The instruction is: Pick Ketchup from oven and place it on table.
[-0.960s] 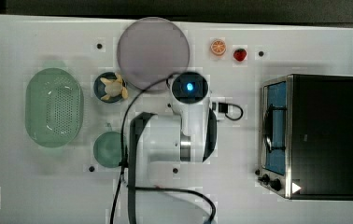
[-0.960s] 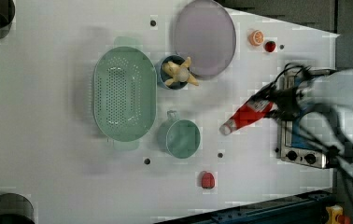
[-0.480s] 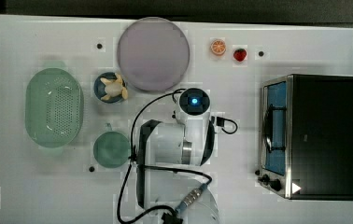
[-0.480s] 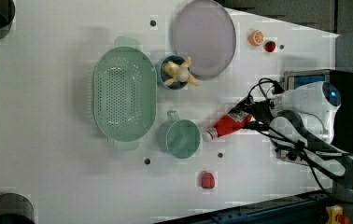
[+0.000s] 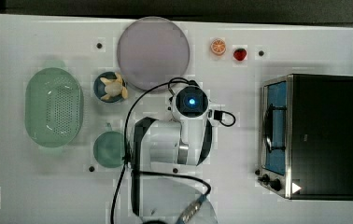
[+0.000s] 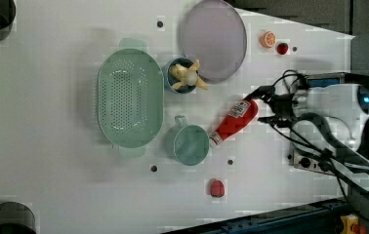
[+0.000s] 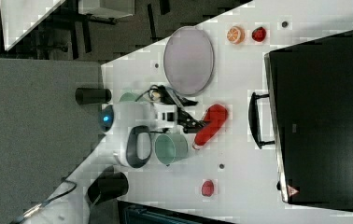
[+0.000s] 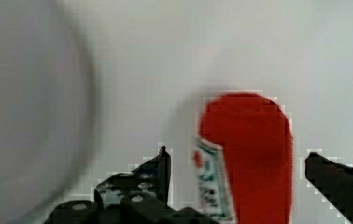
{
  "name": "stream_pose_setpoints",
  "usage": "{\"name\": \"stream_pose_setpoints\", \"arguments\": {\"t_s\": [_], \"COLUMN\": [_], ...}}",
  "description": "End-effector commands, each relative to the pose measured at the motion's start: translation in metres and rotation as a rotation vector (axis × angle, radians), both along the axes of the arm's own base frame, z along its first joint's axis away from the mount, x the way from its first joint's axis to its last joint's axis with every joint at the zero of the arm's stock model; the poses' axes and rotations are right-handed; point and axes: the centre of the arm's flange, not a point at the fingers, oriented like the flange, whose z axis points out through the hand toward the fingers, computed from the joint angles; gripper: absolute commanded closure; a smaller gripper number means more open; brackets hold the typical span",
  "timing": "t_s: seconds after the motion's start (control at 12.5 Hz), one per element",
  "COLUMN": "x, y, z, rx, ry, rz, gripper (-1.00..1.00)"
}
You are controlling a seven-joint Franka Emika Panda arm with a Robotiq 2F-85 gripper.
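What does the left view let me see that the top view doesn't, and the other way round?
Left view: the red Ketchup bottle lying on the white table, cap by the teal cup, plus a strawberry nearer the table edge. Top view: the oven with its whole top and blue glass door. Both: the green colander, lilac plate and orange slice.

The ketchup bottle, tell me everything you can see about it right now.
The Ketchup is a slim red plastic-looking bottle with a white cap and a white label. It lies on its side on the white table, cap end against the teal cup, base toward the oven. The gripper straddles it with open fingers, a gap on each side.
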Motion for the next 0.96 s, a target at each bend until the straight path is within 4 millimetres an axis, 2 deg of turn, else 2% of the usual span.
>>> {"name": "stream_pose_setpoints", "arguments": {"t_s": [0.08, 0.24, 0.4, 0.48, 0.72, 0.96], "x": [0.04, 0.04, 0.036, 0.037, 0.031, 0.005], "y": [-0.01, -0.01, -0.011, -0.012, -0.018, -0.013], "z": [0.171, 0.229, 0.29, 0.31, 0.347, 0.364], "rx": [0.022, 0.036, 0.048, 0.049, -0.033, -0.021], "ry": [-0.306, -0.329, -0.234, -0.207, -0.119, 0.067], "rz": [-0.027, -0.022, -0.01, -0.011, -0.015, -0.107], "gripper": [-1.0, -1.0, -1.0, -1.0, -1.0, -1.0]}}
